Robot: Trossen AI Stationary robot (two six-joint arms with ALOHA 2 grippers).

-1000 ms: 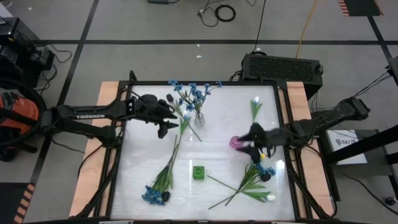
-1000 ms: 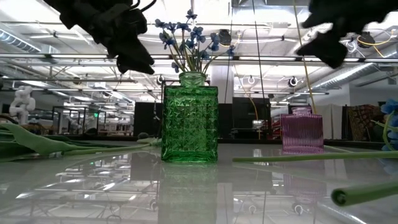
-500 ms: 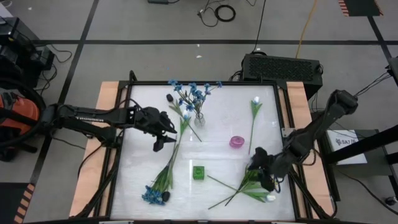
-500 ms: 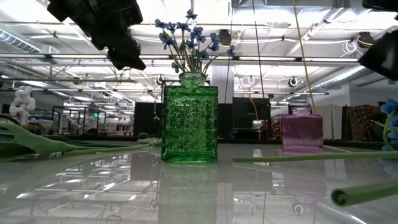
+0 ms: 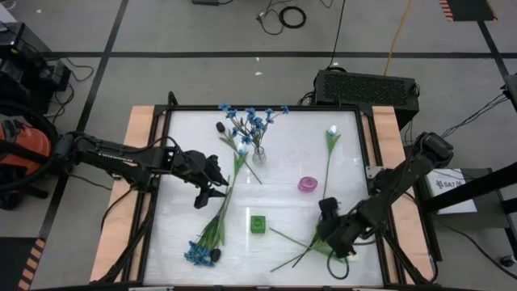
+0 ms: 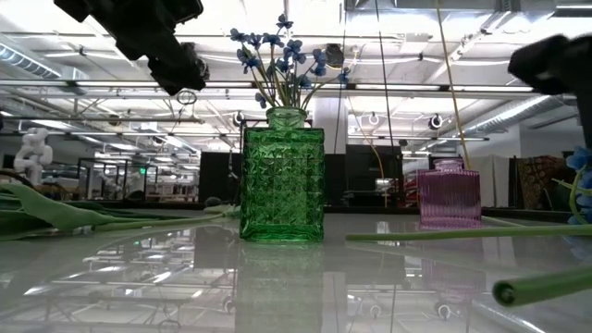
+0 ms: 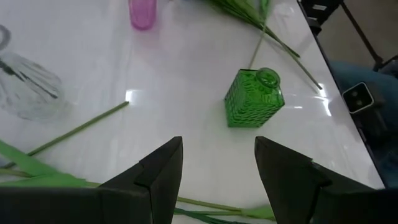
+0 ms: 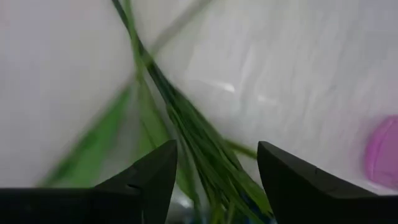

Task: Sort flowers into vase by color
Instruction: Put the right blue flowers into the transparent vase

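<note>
Surface: a glossy white table top in a black frame with wooden side strips, cables on the grey floor around it.
Blue flowers: 1 bunch of small blue blossoms stands in a clear glass vase at the far middle; another blue bunch lies at the near left corner, its green stems running up toward the centre.
Other flowers: a white tulip bud on a long leafy stem lies flat at the far right; a fan of green stems and leaves lies at the near right.
Vases: a small green cut-glass vase stands near centre front; a pink glass vase stands right of centre.
Left gripper: hovers over the left stems, fingers spread apart and holding nothing.
Right gripper: low over the near-right fan of stems, fingers spread wide, stems between them but not pinched.
</note>
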